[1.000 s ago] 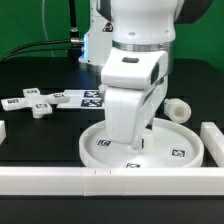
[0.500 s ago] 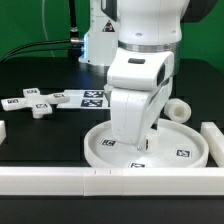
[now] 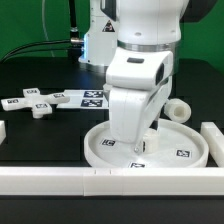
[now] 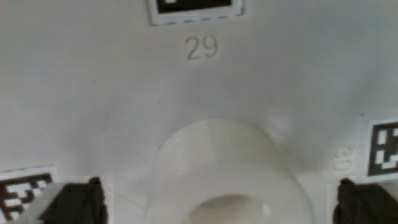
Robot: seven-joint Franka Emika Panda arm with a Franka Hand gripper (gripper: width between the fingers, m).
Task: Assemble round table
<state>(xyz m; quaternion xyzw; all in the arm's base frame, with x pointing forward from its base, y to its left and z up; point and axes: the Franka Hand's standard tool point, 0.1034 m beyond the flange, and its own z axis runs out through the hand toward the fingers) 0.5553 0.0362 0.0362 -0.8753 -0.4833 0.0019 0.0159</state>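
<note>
The gripper (image 4: pixel 221 203) hangs over the round tabletop disc (image 3: pixel 170 135), fingers (image 4: pixel 71 200) spread astride its central socket (image 4: pixel 222 160) (nothing pinched). Assembly looks unstarted: the leg (image 3: pixel 180 108) lies at the disc's two o'clock, the cross-shaped foot (image 3: pixel 38 106) well apart at ten o'clock.

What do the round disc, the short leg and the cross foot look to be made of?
The round disc looks like white plastic with a matte finish: smooth moulded rim, only a small spot of glare, black-and-white tags on it. The short leg seems to be the same white plastic, with a hollow-looking end. The cross foot is likely the same, white and tagged, but too small to be sure.
</note>
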